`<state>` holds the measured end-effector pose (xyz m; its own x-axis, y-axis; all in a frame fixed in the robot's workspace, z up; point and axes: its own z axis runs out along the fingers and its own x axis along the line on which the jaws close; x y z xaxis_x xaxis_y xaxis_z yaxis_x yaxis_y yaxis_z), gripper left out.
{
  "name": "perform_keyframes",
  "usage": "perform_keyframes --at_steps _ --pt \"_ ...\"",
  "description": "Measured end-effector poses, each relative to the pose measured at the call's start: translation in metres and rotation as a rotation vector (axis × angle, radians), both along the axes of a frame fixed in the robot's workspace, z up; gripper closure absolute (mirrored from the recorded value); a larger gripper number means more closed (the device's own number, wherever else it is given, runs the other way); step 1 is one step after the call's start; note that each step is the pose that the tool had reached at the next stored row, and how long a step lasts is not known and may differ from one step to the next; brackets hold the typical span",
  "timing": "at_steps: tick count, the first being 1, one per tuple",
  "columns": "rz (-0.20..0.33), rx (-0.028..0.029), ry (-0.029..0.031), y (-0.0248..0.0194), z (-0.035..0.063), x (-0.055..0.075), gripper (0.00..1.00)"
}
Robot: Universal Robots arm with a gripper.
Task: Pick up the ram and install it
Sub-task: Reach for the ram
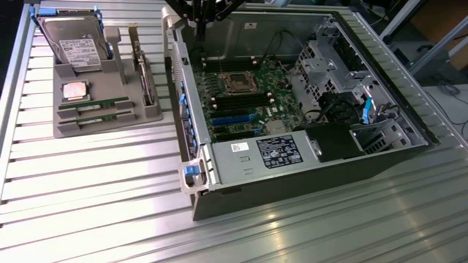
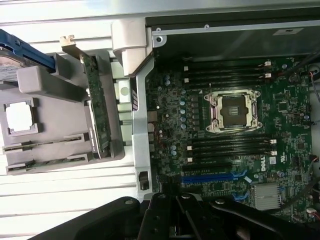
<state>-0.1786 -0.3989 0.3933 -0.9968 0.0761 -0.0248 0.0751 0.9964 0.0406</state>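
Observation:
Two green ram sticks (image 1: 93, 104) (image 1: 96, 116) lie side by side in slots at the front of a grey holder tray (image 1: 69, 130), on the exterior view's left. In the wrist view both ram sticks (image 2: 47, 147) (image 2: 44, 163) rest in that tray (image 2: 30, 80). My gripper (image 1: 205, 15) hangs dark above the far wall of the open computer case (image 1: 292, 181), well apart from the tray. Its black linkages (image 2: 186, 222) show over the motherboard (image 2: 200, 120), and nothing is seen held. Empty black memory slots (image 2: 227, 75) (image 2: 230, 147) run on both sides of the open processor socket (image 2: 233, 111).
The tray also carries a hard drive (image 1: 73, 41), a square silver processor (image 1: 75, 90) and an upright expansion card (image 1: 144, 74). The case's side wall (image 1: 179, 93) stands between tray and motherboard. A power supply (image 1: 267, 153) and drive cage (image 1: 329, 71) fill the case. The slatted metal table (image 1: 95, 192) spreads around.

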Motion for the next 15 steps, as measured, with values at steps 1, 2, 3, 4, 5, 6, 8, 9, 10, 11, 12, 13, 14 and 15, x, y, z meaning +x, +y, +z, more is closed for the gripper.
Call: perform_keyframes --at_steps 1,2,3,4,5,6,8,9,10,11,12,13,14,15 --pt "0.0 0.0 0.0 0.0 0.0 -0.001 0.9" --pt "0.0 0.0 0.0 0.0 0.0 -0.001 0.9" --pt "0.0 0.0 0.0 0.0 0.0 -0.001 0.9" --pt "0.0 0.0 0.0 0.0 0.0 -0.003 0.9" --pt "0.0 0.0 0.0 0.0 0.0 -0.004 0.9" --pt "0.0 0.0 0.0 0.0 0.0 -0.006 0.9" --pt "0.0 0.0001 -0.0001 0.0 0.0 -0.008 0.9" --pt "0.0 0.0001 0.0 0.0 0.0 -0.01 0.9" --pt "0.0 0.0001 0.0 0.0 0.0 -0.011 0.9" --pt "0.0 0.0001 0.0 0.0 0.0 -0.012 0.9" --pt "0.0 0.0 0.0 0.0 0.0 -0.013 0.9" --pt "0.0 0.0 0.0 0.0 0.0 -0.014 0.9" --pt "0.0 0.0 0.0 0.0 0.0 -0.015 0.9" --pt "0.0 0.0 0.0 0.0 0.0 -0.016 0.9"
